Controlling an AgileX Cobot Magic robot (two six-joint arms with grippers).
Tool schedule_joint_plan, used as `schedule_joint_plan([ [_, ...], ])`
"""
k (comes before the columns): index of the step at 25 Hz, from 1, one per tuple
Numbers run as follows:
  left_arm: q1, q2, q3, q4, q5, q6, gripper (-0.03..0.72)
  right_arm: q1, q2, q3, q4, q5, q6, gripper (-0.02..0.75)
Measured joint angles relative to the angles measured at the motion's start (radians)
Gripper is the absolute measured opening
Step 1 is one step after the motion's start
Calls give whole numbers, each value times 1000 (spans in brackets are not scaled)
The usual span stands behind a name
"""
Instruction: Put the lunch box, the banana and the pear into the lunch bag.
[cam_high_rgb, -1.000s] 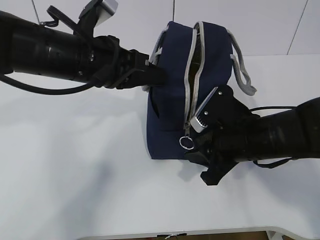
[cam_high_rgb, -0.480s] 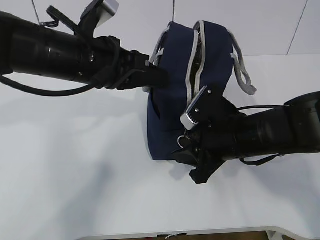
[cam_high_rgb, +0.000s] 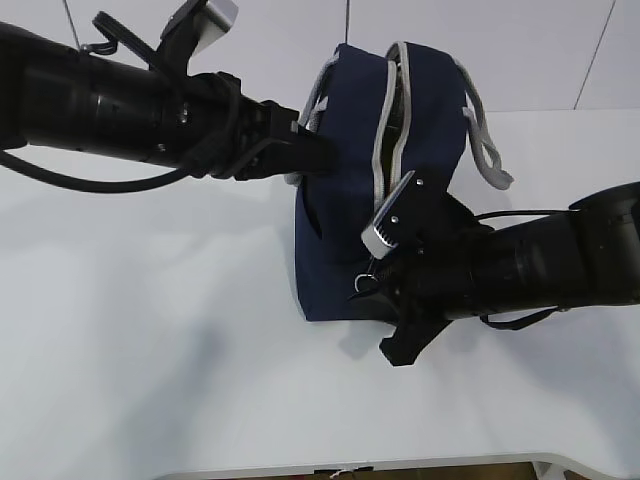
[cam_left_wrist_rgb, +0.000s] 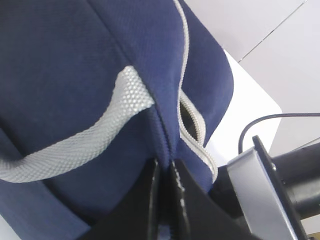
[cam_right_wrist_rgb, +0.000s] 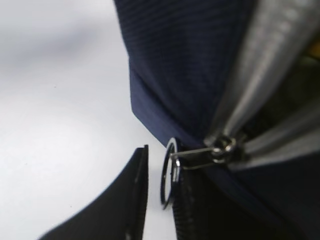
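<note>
White table (cam_high_rgb: 150, 350); lunch bag (cam_high_rgb: 345, 180) pinched; ring pull (cam_right_wrist_rgb: 169, 172) between jaws.

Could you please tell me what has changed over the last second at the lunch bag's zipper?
The right gripper moved left to the ring pull and its jaws are narrowing around the ring; a firm grip is not clear yet. The left gripper stayed shut on the lunch bag fabric, and the bag has not shifted.
</note>
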Motion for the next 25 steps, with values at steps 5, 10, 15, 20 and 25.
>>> schedule_joint_plan([
  [5, 0, 0, 0, 0, 2, 0, -9, 0, 0, -5, 0, -14, 5, 36],
  [10, 0, 0, 0, 0, 2, 0, -9, 0, 0, -17, 0, -64, 55, 18],
  [15, 0, 0, 0, 0, 2, 0, -9, 0, 0, -17, 0, -73, 100, 18],
  [20, 0, 0, 0, 0, 0, 0, -9, 0, -25, -17, -7, -89, 195, 18],
  [25, 0, 0, 0, 0, -2, 0, -9, 0, -79, -17, -79, -89, 308, 18],
])
